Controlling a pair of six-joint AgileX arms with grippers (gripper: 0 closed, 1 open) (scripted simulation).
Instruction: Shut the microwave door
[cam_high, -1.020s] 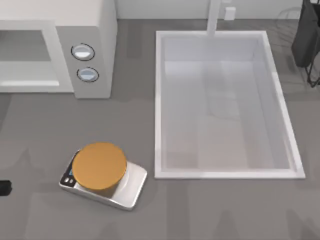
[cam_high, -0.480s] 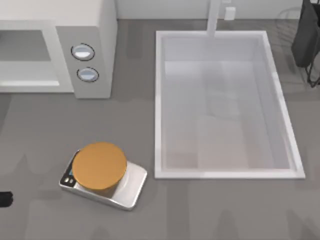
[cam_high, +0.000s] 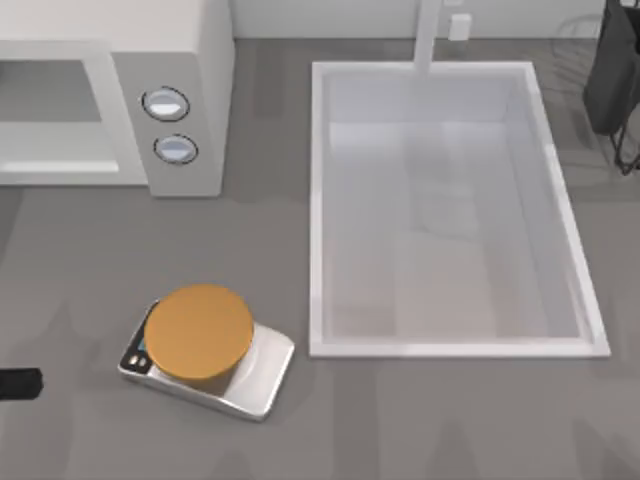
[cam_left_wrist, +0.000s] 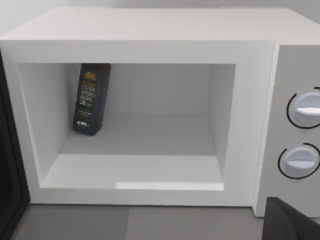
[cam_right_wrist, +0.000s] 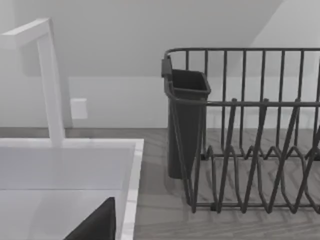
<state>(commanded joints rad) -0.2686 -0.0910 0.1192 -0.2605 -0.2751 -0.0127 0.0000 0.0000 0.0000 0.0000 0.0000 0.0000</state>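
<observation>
Open microwave (cam_left_wrist: 150, 30) with a dark bottle (cam_left_wrist: 90, 99) upright inside (left tool (cam_high: 20, 383) state unclear).

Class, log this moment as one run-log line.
microwave: cavity open, dark bottle inside | microwave door: swung aside, not shut | left gripper: table left edge, facing cavity | right gripper: near sink

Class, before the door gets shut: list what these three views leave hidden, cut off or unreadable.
1. Thin microwave door: left wrist view's edge cuts it to a dark strip; its swing angle is unclear.
2. Large white box microwave: top view's left edge crops its cavity.
3. Dark bottle inside: label too small to read.
4. Left gripper: a dark stub at the top view's edge; fingers unclear.
5. Black wire dish rack: cropped in right wrist view.
</observation>
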